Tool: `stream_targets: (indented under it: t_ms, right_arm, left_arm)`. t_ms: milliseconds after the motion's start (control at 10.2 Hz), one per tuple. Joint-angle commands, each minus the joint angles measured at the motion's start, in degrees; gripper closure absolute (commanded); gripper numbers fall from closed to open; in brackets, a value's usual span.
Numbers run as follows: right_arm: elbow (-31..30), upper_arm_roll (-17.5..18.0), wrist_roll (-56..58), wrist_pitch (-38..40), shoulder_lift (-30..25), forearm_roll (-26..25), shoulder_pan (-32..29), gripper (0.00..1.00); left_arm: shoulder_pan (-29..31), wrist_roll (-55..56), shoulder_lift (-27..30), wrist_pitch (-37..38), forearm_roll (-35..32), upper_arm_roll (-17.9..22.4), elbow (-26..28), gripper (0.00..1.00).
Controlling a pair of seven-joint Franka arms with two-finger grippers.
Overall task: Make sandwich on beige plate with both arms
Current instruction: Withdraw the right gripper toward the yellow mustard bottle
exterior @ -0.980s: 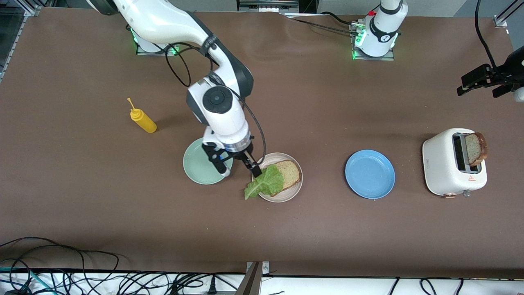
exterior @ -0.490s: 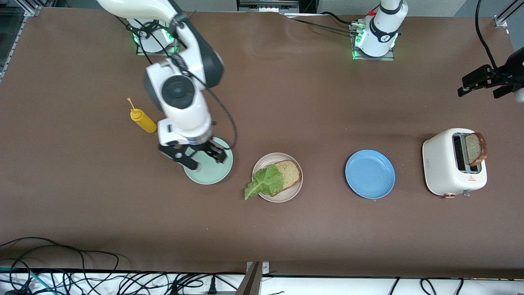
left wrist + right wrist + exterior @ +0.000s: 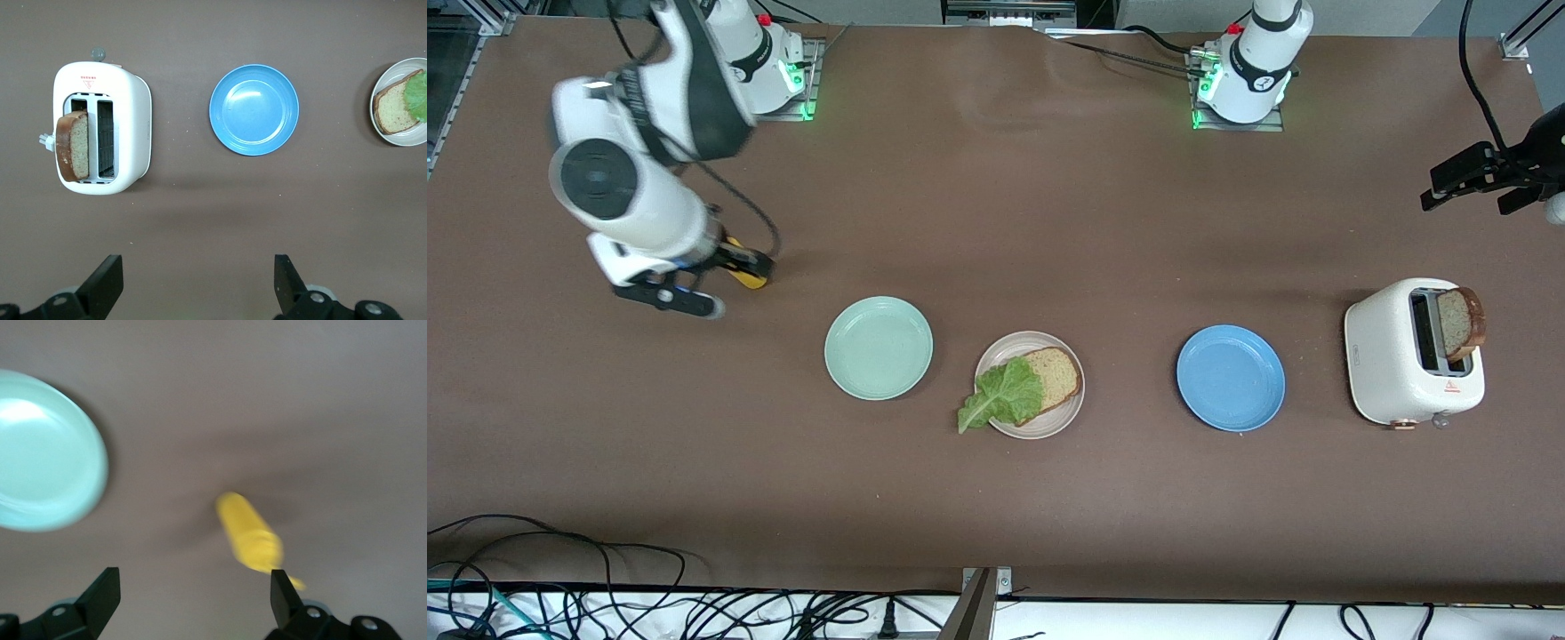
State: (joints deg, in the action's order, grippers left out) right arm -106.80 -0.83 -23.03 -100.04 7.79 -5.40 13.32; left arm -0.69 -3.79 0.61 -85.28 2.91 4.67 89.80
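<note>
The beige plate (image 3: 1049, 428) lies mid-table and holds one bread slice (image 3: 1056, 375) with the green lettuce leaf (image 3: 1003, 397) lying on it and hanging over the rim. The plate (image 3: 407, 141), slice (image 3: 393, 110) and lettuce (image 3: 419, 97) also show in the left wrist view. A second bread slice (image 3: 1461, 322) stands in the white toaster (image 3: 1392, 364), also seen in the left wrist view (image 3: 72, 145). My right gripper (image 3: 727, 286) is open and empty over the yellow bottle; its wrist view (image 3: 193, 600) shows nothing between the jaws. My left gripper (image 3: 1465, 197) waits open and empty (image 3: 198, 287), high at the left arm's end of the table.
A yellow squeeze bottle (image 3: 749, 279) lies under the right gripper, also in the right wrist view (image 3: 250, 537). A mint-green plate (image 3: 879, 348) lies beside the beige plate, toward the right arm's end. A blue plate (image 3: 1231, 378) lies between the beige plate and the toaster.
My right arm has swung away from the beige plate, across the mint-green plate, to over the yellow bottle. The lettuce stays on the bread. The left arm has not moved.
</note>
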Motion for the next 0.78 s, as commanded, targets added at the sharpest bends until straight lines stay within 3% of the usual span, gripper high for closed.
stream_targets:
  t_ms: [0,294,490,686]
  right_arm:
    - [-6.30,-0.83,14.79,1.16,-5.05,-0.40,-6.35,0.00]
    - [-9.83,-3.03,42.73,0.37,-5.16,-0.31,-15.14,0.00]
    - [-9.83,-3.03,56.28,-1.29,-1.92,-0.14,-20.07,0.00]
    - [-9.83,-3.03,77.15,-8.38,3.43,7.02,-24.90,0.00]
  left_arm:
    - [0.34,-1.04,-0.43,0.11,-0.01,-0.10,-1.03,0.00]
    - [0.34,-1.04,-0.44,0.11,-0.01,-0.10,-0.94,0.00]
    - [0.34,-1.04,-0.44,0.11,-0.01,-0.10,-0.94,0.00]
    - [0.34,-0.95,-0.78,0.11,-0.01,-0.10,-1.03,0.00]
